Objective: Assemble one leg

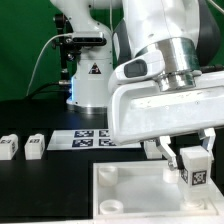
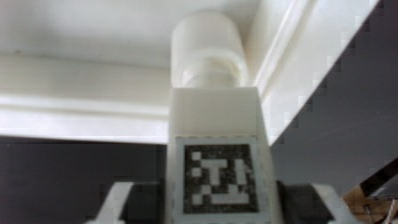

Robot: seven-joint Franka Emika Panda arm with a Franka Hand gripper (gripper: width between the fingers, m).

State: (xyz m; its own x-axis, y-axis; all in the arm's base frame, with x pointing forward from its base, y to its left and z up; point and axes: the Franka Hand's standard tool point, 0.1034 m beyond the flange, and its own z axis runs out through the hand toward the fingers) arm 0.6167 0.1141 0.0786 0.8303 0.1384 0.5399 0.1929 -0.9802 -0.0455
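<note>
My gripper (image 1: 190, 160) is shut on a white square-section leg (image 1: 192, 168) with a black-and-white marker tag on its face. I hold it upright at the exterior view's right, over the right part of the big flat white square panel (image 1: 125, 195) with round corner sockets. In the wrist view the leg (image 2: 221, 130) runs out from between my fingers (image 2: 128, 205), tag toward the camera, its round end pointing at the panel (image 2: 107, 60). Whether the leg's end touches the panel, I cannot tell. Two more legs (image 1: 10, 147) (image 1: 35, 146) lie at the exterior view's left.
The marker board (image 1: 85, 138) lies flat behind the panel. Another white part (image 1: 152, 148) shows just left of my gripper. The arm's white base (image 1: 92, 75) stands at the back. The table top is black.
</note>
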